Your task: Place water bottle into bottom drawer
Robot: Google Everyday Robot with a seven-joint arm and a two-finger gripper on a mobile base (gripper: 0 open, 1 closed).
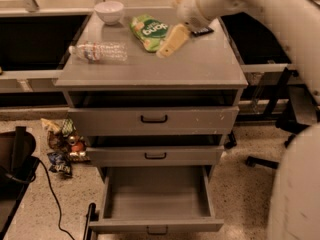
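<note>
The water bottle (98, 52) lies on its side at the left of the grey cabinet top (200, 69), cap pointing left. The bottom drawer (156, 199) is pulled open and shows nothing inside; its small handle is at the front edge. My gripper (170, 43) hangs over the middle back of the cabinet top, next to the green snack bag (148, 31), well to the right of the bottle. The white arm reaches in from the upper right.
A white bowl (109, 10) stands at the back left of the top. A dark flat object (201, 31) lies behind the gripper. Two shallower drawers (154, 119) are slightly ajar. Snack packets (62, 146) and a cable lie on the floor at left. A chair base (280, 129) stands at right.
</note>
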